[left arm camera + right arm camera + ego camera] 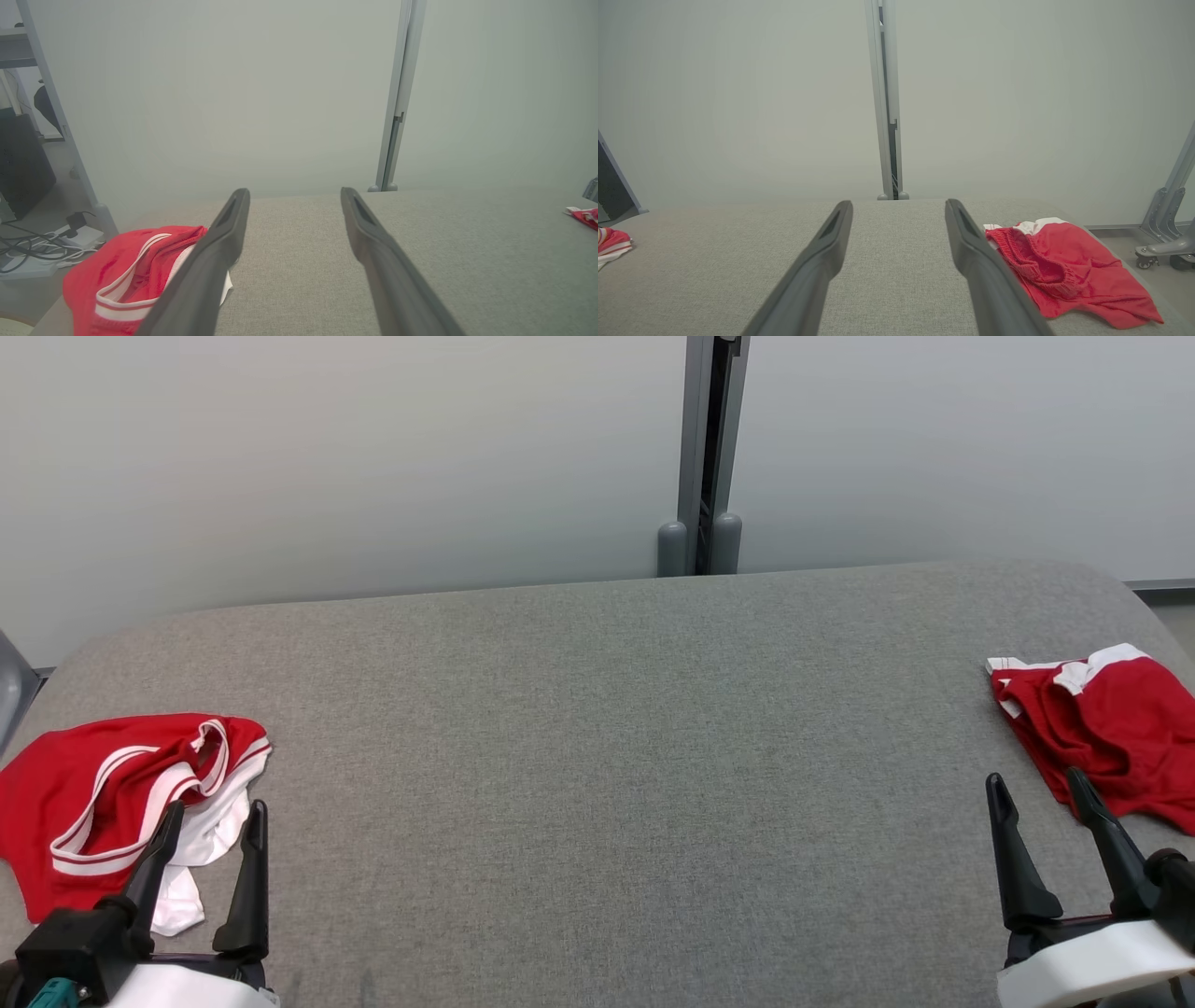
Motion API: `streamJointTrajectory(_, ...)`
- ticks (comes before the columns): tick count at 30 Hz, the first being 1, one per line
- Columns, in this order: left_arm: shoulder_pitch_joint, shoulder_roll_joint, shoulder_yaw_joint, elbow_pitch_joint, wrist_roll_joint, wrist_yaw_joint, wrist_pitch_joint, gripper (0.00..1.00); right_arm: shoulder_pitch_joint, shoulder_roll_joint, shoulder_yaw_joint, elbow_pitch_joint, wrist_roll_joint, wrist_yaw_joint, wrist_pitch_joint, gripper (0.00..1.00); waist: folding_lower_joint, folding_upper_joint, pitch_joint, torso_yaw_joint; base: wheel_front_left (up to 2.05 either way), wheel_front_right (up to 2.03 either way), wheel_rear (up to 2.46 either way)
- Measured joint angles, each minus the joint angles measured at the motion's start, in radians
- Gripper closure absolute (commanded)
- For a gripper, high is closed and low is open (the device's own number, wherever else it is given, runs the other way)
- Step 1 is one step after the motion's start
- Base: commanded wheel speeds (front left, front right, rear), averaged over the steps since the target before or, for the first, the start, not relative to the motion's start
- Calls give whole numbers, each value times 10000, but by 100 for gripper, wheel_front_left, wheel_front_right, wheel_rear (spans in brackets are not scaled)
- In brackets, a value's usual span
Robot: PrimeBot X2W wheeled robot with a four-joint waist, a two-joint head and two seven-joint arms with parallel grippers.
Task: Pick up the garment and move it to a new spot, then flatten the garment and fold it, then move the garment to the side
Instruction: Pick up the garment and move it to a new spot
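My left gripper (217,807) holds its 2 fingers spread wide and empty, at the inner edge of a crumpled red garment (65,803) with white stripes, which lies at the left end of the grey padded table (597,728). My right gripper (1035,777), equally wide and empty, sits just beside crumpled red shorts (1120,728) at the table's right end.

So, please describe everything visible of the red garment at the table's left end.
The garment is red, of thin sporty-looking cloth, with white stripe bands and a white part at its near edge. It lies crumpled, unfolded, on the grey cloth-covered table, near its left edge. The open left pincer hangs at its right edge; whether a finger touches it is unclear.
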Motion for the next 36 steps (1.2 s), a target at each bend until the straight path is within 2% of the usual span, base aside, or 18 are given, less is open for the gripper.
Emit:
streamJointTrajectory(19, -207, -13, -138, 65, -94, -36, -46, 0, 51, 2, -82, 75, 94, 0, -15, 0, 0, 0, 9, 312, 0, 0, 0)
streamJointTrajectory(26, -661, 8, -33, 196, -138, -176, -297, 0, 71, 4, -69, -69, 92, 0, 15, 0, 0, 0, 63, 1169, 0, 0, 0)
streamJointTrajectory(36, -796, 136, 169, 403, -142, -222, -502, 0, 65, 8, 213, -234, 267, 0, 98, 0, 0, 0, 64, 2908, 0, 0, 0)
